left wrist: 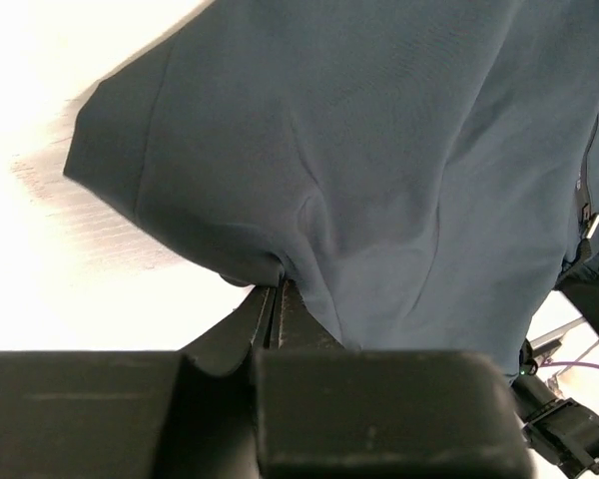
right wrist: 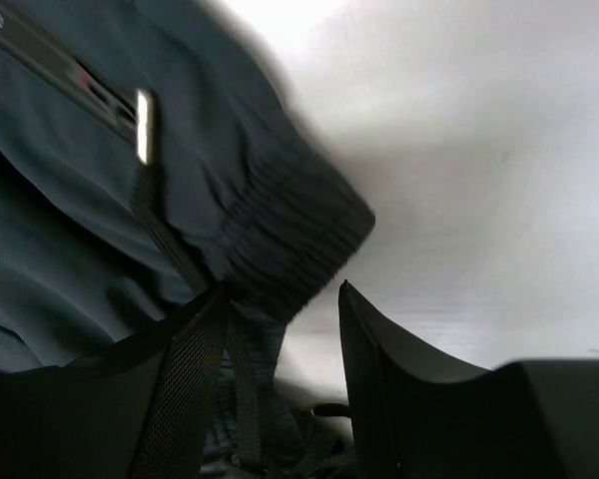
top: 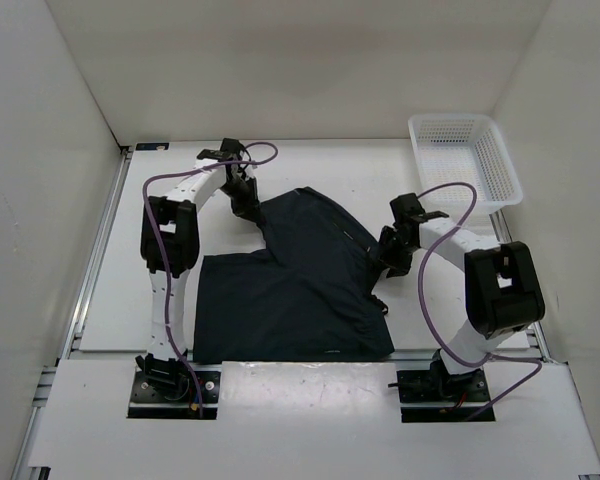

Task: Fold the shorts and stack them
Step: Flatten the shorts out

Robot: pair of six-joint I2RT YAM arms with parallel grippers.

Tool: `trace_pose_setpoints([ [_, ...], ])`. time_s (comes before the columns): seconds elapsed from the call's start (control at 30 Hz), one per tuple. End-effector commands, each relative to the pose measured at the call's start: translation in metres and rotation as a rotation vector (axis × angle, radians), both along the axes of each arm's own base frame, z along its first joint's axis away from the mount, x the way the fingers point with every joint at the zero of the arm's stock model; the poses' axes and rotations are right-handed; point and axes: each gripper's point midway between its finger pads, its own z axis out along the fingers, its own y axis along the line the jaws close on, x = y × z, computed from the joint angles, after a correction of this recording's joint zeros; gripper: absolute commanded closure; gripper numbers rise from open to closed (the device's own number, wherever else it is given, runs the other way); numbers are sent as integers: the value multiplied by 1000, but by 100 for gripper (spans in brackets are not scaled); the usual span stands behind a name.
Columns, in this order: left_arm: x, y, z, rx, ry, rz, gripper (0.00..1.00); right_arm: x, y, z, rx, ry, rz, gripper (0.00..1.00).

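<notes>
From above, the white basket [top: 500, 165] sits well beyond my right fingers, in the far corner of the table [top: 360, 170]. Nothing lies between it and them. The shorts [top: 300, 290] are spread dark between my two grippers. Their wide near part reaches back towards my bases, and a narrower part runs away from me. My left arm rises from its base, bends at the elbow and hooks inward, so my left gripper [top: 246, 205] is at the cloth's far corner. My right arm has its elbow out to the side and its forearm reaching inward, with my right gripper [top: 388, 255] at the cloth's other edge.

At my left wrist, my fingers are pressed together with a fold of the shorts' edge pinched between the tips. The cloth fans out beyond them, and bare table shows off to one side.

At my right wrist, my fingers stand wide apart. The ribbed waistband [right wrist: 290, 239] bunches just beyond them, nearer one finger. A drawstring [right wrist: 160, 235] trails down past that finger, and I can't make out any grip on it.
</notes>
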Motion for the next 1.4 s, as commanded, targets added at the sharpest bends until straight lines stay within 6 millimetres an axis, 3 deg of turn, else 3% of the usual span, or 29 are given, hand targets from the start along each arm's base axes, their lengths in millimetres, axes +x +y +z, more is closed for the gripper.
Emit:
trace_pose_setpoints([
  [0.0, 4, 0, 48, -30, -103, 2, 90, -8, 11, 9, 88, -29, -49, 47],
  [0.1, 5, 0, 53, -33, -115, 2, 90, -8, 17, 5, 127, -44, -55, 48],
  [0.23, 5, 0, 63, -36, -142, -6, 90, 6, 22, 7, 154, -105, -60, 59],
  [0.37, -3, 11, 82, 13, -160, 2, 90, 24, 21, 18, 131, -168, -39, 98],
  [0.47, -15, 19, 95, 145, -169, -13, 90, 28, 15, 32, 109, -211, -53, 100],
  [0.53, -21, 29, 98, 267, -173, -21, 90, 27, 9, 38, 83, -226, -66, 100],
  [0.6, -22, 27, 95, 312, -172, -23, 90, 25, 0, 45, 47, -245, -84, 100],
  [0.67, -10, 30, 106, 364, -215, 5, 90, 25, -4, 50, 31, -263, -94, 100],
  [0.7, -5, 26, 98, 386, -203, 6, 90, 23, -7, 49, 15, -257, -100, 100],
  [0.73, 8, 16, 114, 380, -262, 18, 90, 24, -8, 49, 6, -260, -104, 100],
  [0.77, 16, 15, 115, 384, -280, 25, 90, 24, -8, 52, 9, -269, -105, 100],
  [0.8, 24, 10, 97, 383, -255, 16, 90, 24, -8, 52, 9, -269, -105, 100],
  [0.83, 27, 6, 91, 373, -241, 9, 82, 24, -8, 52, 9, -269, -105, 100],
  [0.87, 34, -2, 97, 335, -261, -6, 69, 24, -8, 48, 5, -259, -104, 100],
  [0.97, 27, -10, 89, 321, -231, -30, 61, 23, -13, 43, -22, -246, -103, 100],
  [1.0, 25, -9, 92, 318, -239, -29, 34, 20, -14, 42, -26, -235, -103, 100],
  [1.03, 34, -11, 118, 288, -343, -4, 20, 21, -16, 42, -38, -239, -108, 100],
  [1.07, 26, -8, 108, 296, -322, -9, 9, 18, -17, 38, -42, -229, -108, 100],
  [1.1, 24, -7, 113, 290, -338, -5, 0, 19, -20, 38, -56, -234, -114, 100],
  [1.17, 21, -3, 124, 295, -367, -4, 0, 19, -21, 38, -64, -236, -118, 100],
  [1.23, 18, 17, 118, 317, -328, 14, 2, 19, -21, 38, -65, -236, -118, 100],
  [1.27, 14, 22, 119, 312, -320, 21, 16, 19, -21, 35, -68, -228, -117, 100],
  [1.3, 6, 35, 107, 331, -278, 23, 27, 19, -21, 35, -68, -228, -117, 100],
  [1.37, 8, 38, 102, 300, -289, 34, 53, 19, -21, 35, -68, -228, -117, 100],
])
